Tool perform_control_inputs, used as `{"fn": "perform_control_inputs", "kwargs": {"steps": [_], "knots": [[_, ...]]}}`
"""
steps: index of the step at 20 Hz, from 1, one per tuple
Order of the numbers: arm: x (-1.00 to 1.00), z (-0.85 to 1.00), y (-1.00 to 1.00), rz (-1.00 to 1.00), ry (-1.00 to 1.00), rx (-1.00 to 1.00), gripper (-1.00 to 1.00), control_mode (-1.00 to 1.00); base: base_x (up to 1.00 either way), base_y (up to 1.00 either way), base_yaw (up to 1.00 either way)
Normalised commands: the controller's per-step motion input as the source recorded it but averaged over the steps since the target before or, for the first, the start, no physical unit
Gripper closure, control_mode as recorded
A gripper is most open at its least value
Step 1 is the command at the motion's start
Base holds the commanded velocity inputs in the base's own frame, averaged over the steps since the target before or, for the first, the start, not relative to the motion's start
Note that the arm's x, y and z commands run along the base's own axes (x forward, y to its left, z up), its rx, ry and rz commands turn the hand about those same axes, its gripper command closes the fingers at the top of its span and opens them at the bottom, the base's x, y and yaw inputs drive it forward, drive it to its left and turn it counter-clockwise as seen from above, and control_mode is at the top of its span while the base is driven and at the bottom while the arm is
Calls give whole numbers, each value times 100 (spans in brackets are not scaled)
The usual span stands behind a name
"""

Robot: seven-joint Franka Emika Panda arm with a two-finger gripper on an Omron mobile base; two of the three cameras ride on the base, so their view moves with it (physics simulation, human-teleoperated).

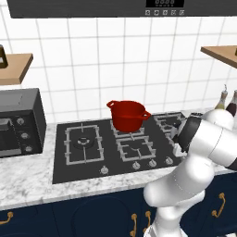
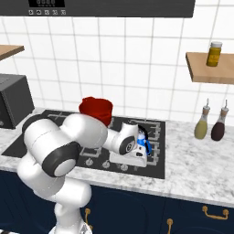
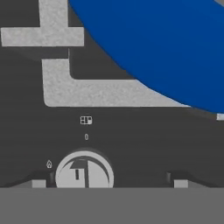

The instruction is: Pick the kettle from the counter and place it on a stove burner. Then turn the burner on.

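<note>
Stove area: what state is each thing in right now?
Kettle: set on a stove grate.
Burner knob: directly ahead of the gripper, untouched.
Gripper: open, empty.
Red pot: upright on a rear burner, no lid.

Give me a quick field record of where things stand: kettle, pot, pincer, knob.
kettle: blue kettle sits on a right-side burner grate of the stove
pot: red pot on a rear burner, apart from the kettle
pincer: pincer open, holding nothing, low over the stove's front edge
knob: round silver knob sits by one fingertip, not gripped
</note>
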Motion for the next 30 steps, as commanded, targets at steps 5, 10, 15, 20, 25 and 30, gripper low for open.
{"fn": "perform_control_inputs", "kwargs": {"steps": [5,10,15,20,25,30], "knots": [[-1,-28,12,0,3,0,100,-100,0,0,0],[1,-12,0,0,-4,0,100,-100,0,0,0],[-3,-36,0,14,0,0,100,-100,0,0,0],[-12,-34,11,13,0,0,100,-100,0,0,0],[-11,-11,6,2,0,0,100,-100,0,0,0],[0,-7,0,10,0,0,100,-100,0,0,0]]}}
